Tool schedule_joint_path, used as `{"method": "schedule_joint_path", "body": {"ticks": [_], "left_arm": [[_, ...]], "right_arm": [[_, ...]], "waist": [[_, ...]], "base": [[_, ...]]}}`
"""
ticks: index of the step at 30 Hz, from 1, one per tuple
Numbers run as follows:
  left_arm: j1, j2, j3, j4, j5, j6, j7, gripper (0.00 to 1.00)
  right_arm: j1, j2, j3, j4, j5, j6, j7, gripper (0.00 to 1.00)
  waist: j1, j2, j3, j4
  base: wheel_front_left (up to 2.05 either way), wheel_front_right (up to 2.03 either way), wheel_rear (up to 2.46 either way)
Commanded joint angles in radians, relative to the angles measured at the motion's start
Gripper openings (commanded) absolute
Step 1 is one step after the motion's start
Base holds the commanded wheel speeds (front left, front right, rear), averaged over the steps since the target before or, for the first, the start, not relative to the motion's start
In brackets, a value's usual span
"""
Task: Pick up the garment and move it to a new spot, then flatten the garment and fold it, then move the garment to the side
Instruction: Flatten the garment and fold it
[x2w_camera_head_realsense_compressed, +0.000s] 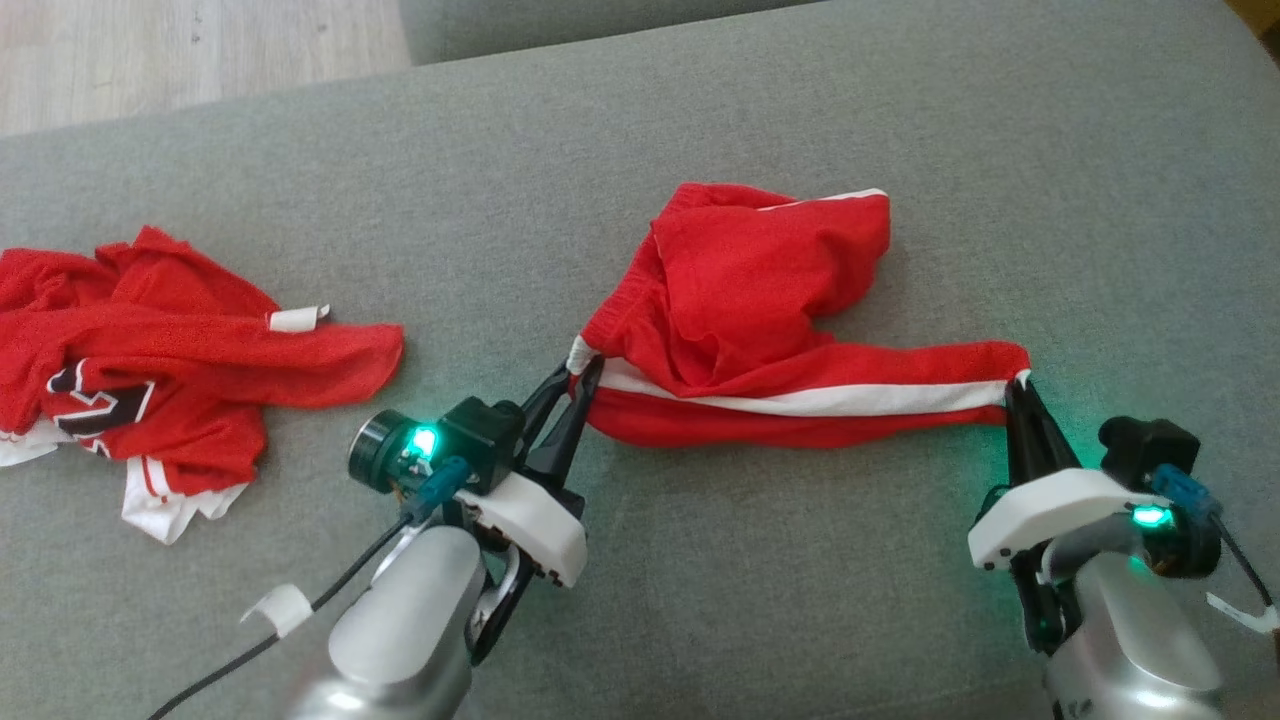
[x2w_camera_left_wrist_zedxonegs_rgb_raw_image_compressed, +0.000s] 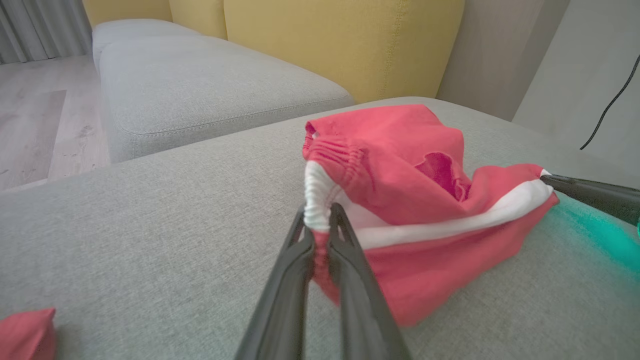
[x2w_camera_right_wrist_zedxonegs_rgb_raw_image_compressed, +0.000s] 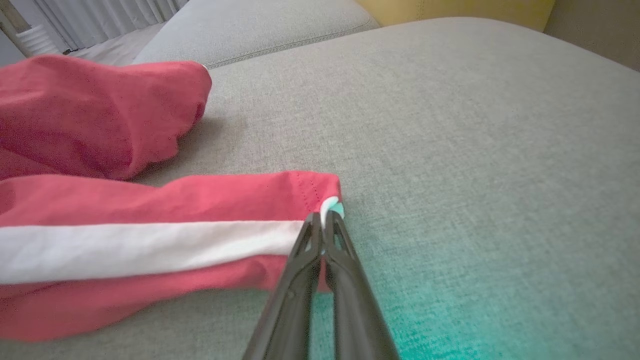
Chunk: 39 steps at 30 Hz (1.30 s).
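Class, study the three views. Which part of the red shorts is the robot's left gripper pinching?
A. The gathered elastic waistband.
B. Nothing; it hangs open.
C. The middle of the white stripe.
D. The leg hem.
A: the left gripper is shut on the gathered white waistband of the red shorts, while the right gripper pinches the leg hem.

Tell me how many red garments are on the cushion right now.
2. The red shorts lie centrally, pinched at each end by the left claw and the right claw. A crumpled red jersey lies at the robot's far left. Others may sit outside the views.
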<state>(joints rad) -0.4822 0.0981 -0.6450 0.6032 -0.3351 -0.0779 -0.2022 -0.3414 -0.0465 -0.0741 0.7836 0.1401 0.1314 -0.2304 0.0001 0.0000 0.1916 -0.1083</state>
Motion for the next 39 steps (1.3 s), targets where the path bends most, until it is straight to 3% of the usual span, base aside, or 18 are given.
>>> {"method": "schedule_joint_path", "body": {"ticks": [1, 9, 16, 21, 29, 39], "left_arm": [[-0.027, 0.021, 0.030, -0.033, -0.012, 0.009, -0.006, 0.00], [-0.020, 0.039, 0.055, -0.046, -0.028, 0.032, -0.025, 0.00], [-0.059, 0.068, 0.099, -0.099, -0.054, 0.046, -0.025, 0.00], [-0.139, 0.090, 0.123, -0.143, -0.062, 0.043, 0.005, 0.00], [-0.287, 0.116, 0.199, -0.210, -0.088, 0.071, 0.024, 0.00], [-0.331, 0.142, 0.226, -0.273, -0.087, 0.107, 0.036, 0.00]], "right_arm": [[-0.032, -0.004, 0.025, -0.033, -0.005, -0.001, -0.017, 0.00], [0.000, -0.013, 0.082, -0.192, 0.027, -0.001, -0.023, 0.00], [-0.010, -0.071, 0.162, -0.521, 0.124, -0.001, 0.065, 0.00], [-0.078, -0.114, 0.182, -0.681, 0.164, -0.001, 0.158, 0.00], [-0.244, -0.168, 0.174, -0.721, 0.142, -0.001, 0.234, 0.00], [-0.247, -0.143, 0.190, -0.720, 0.107, -0.001, 0.221, 0.00]], "waist": [[-0.0001, 0.0000, -0.002, -0.001], [-0.0001, 0.0000, -0.036, -0.017], [-0.0001, 0.0000, -0.081, -0.032], [-0.0001, 0.0000, -0.109, -0.024], [-0.0001, 0.0000, -0.160, -0.007], [-0.0001, 0.0000, -0.210, 0.007]], "base": [[0.00, 0.00, 0.00], [0.00, 0.00, 0.00], [0.00, 0.00, 0.00], [0.00, 0.00, 0.00], [0.00, 0.00, 0.00], [0.00, 0.00, 0.00]]}}
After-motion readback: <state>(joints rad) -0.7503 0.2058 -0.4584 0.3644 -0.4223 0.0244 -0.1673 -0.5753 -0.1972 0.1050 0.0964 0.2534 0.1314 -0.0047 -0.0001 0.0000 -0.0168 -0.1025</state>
